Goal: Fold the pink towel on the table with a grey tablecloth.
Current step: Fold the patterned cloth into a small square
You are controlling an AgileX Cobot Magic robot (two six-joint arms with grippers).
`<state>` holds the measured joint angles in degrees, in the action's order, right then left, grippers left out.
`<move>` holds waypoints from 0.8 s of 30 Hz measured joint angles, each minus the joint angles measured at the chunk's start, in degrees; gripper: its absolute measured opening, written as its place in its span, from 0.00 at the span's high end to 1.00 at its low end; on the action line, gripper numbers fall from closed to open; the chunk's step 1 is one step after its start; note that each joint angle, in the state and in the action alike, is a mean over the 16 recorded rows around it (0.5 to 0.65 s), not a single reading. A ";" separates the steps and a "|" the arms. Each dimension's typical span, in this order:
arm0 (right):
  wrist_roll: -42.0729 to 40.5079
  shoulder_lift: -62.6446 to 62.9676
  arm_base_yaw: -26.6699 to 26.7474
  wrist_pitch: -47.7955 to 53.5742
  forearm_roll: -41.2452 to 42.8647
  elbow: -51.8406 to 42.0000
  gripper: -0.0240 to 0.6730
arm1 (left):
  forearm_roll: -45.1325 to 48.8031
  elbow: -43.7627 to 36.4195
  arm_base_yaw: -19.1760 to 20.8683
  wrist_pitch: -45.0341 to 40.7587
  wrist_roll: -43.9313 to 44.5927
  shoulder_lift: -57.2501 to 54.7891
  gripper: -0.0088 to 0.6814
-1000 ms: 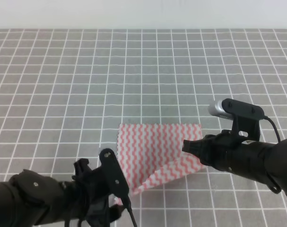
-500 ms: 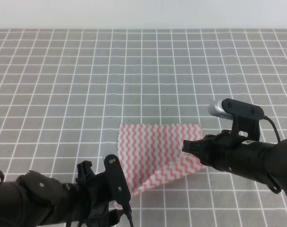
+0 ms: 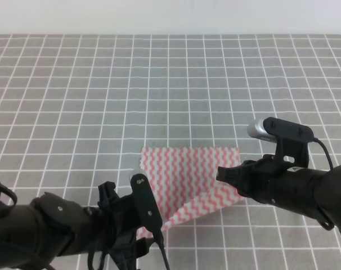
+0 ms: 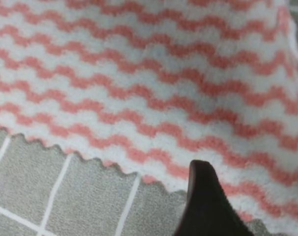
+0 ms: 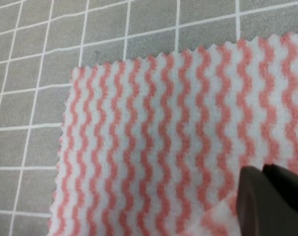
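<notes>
The pink towel [image 3: 182, 174] lies on the table with a grey tablecloth [image 3: 103, 101], near the front middle. Its near part is turned up and shows a paler underside. My right gripper [image 3: 222, 174] sits at the towel's right side and looks shut on it. In the right wrist view a dark fingertip [image 5: 272, 201] rests beside a raised fold of the towel [image 5: 154, 147]. My left gripper [image 3: 151, 216] is at the towel's near left corner. In the left wrist view one dark fingertip [image 4: 205, 206] overlaps the jagged edge of the towel [image 4: 139, 73]; its other finger is hidden.
The grey gridded cloth [image 4: 41, 196] runs on in every direction around the towel, up to a white wall at the back. Both dark arms fill the lower part of the exterior view.
My left arm has moved up and to the right, closer onto the towel's near left corner. The right arm and the towel's shape have stayed the same.
</notes>
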<state>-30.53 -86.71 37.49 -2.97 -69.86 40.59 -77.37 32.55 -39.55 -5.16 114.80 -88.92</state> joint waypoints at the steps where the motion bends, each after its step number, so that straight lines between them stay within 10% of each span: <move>1: 0.00 0.00 0.00 0.01 0.00 0.00 0.99 | 0.00 0.12 0.00 0.09 0.01 -0.20 0.44; 24: 0.00 0.00 -0.20 -0.47 -0.12 0.01 0.99 | -1.39 1.73 0.00 3.28 -1.06 -0.55 0.97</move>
<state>-30.53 -86.71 37.29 -3.44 -69.98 40.60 -78.76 34.28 -39.55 -1.88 113.74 -89.47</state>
